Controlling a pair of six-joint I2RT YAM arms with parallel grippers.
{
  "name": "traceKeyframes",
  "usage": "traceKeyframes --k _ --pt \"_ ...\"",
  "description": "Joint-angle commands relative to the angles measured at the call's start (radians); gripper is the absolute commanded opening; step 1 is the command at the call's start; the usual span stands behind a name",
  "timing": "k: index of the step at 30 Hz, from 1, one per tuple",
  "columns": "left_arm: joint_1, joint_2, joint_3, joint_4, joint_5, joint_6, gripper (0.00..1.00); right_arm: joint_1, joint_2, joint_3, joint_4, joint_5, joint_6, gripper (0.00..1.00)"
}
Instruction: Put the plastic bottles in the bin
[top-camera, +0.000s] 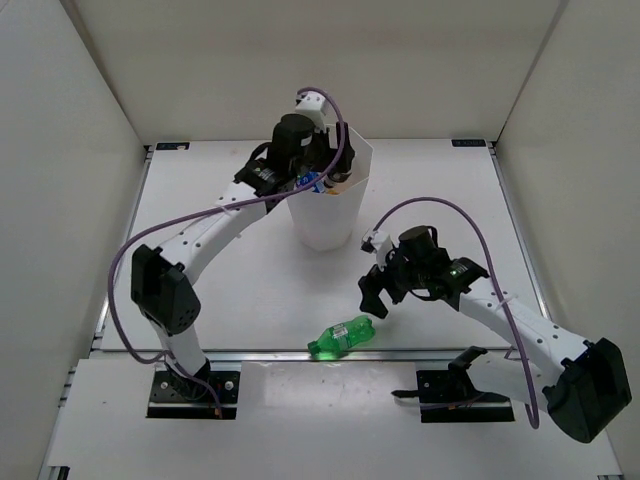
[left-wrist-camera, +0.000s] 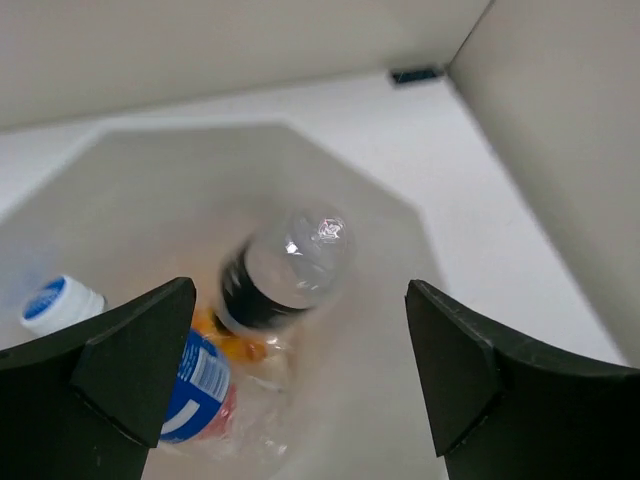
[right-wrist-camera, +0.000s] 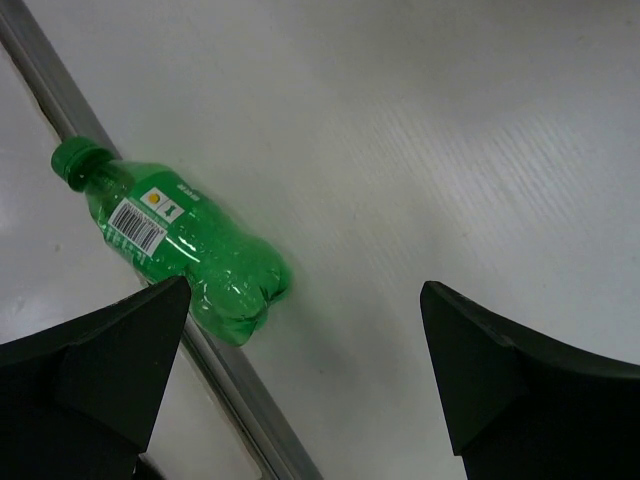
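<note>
The white faceted bin (top-camera: 335, 215) stands mid-table. My left gripper (top-camera: 312, 178) hangs open and empty over its mouth. In the left wrist view (left-wrist-camera: 300, 360) a clear bottle with a black label (left-wrist-camera: 285, 268) is blurred inside the bin (left-wrist-camera: 380, 230), above a blue-labelled bottle (left-wrist-camera: 195, 385) and something orange (left-wrist-camera: 235, 340). A green bottle (top-camera: 341, 336) lies on its side at the table's near edge. My right gripper (top-camera: 376, 292) is open and empty just right of and above it. In the right wrist view (right-wrist-camera: 300, 370) the green bottle (right-wrist-camera: 185, 245) lies against a metal rail.
A metal rail (right-wrist-camera: 215, 370) runs along the table's near edge, under the green bottle. White walls enclose the table on the left, back and right. A black marker (left-wrist-camera: 415, 74) sits at the far corner.
</note>
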Motion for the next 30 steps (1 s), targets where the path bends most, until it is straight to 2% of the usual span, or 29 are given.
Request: traceKeyframes --k 1,6,11,14,17,20,24,28,30 --pt "-0.016 -0.044 0.043 -0.035 0.000 0.018 0.98 0.027 0.032 0.038 -0.022 -0.016 -0.050 0.97" --pt "-0.019 -0.114 0.032 -0.032 -0.001 0.030 0.99 0.118 0.110 0.075 -0.032 -0.010 -0.108 0.97" --pt "-0.017 -0.284 -0.063 -0.058 -0.024 0.014 0.99 0.255 0.192 0.142 -0.060 0.041 -0.203 0.96" --pt "0.012 -0.431 -0.213 -0.099 -0.020 -0.032 0.99 0.312 0.242 0.153 -0.075 0.031 -0.258 0.96" --pt "0.071 -0.608 -0.449 -0.156 -0.021 -0.098 0.99 0.398 0.281 0.118 -0.049 0.070 -0.306 0.96" --pt "0.142 -0.768 -0.700 -0.286 -0.023 -0.169 0.99 0.453 0.316 0.083 -0.019 0.125 -0.321 0.96" --pt "0.209 -0.944 -0.862 -0.406 0.028 -0.224 0.99 0.458 0.357 0.052 0.056 0.142 -0.300 0.96" --pt "0.243 -1.062 -0.945 -0.498 0.002 -0.267 0.98 0.478 0.382 0.009 0.199 0.224 -0.260 0.87" --pt "0.269 -1.087 -0.965 -0.498 0.013 -0.279 0.98 0.488 0.365 0.000 0.248 0.269 -0.252 0.73"
